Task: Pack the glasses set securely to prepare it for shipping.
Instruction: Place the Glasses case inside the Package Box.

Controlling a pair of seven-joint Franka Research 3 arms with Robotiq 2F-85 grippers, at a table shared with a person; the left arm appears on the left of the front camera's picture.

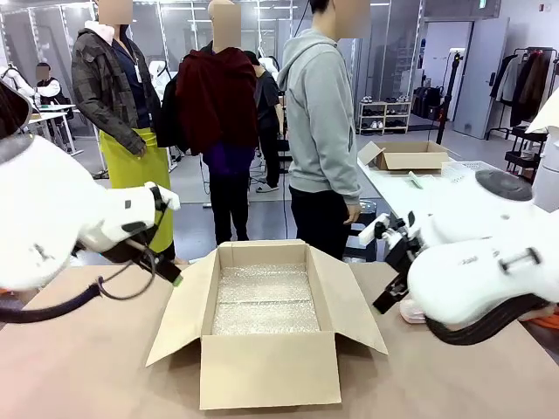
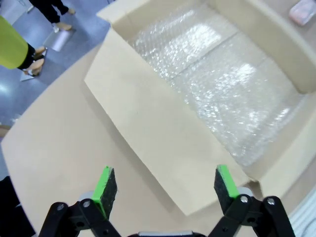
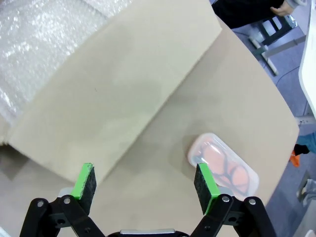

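Pink translucent glasses case (image 3: 224,170) lies on the bench (image 3: 237,106), at 3 o'clock from the open cardboard box (image 1: 269,371) lined with bubble wrap (image 1: 265,301). The left gripper (image 2: 165,183) and the right gripper (image 3: 148,181) both stand apart, holding nothing.

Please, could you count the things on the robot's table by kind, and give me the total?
cardboard box: 1
bubble wrap sheet: 1
pink glasses case: 1
Total: 3
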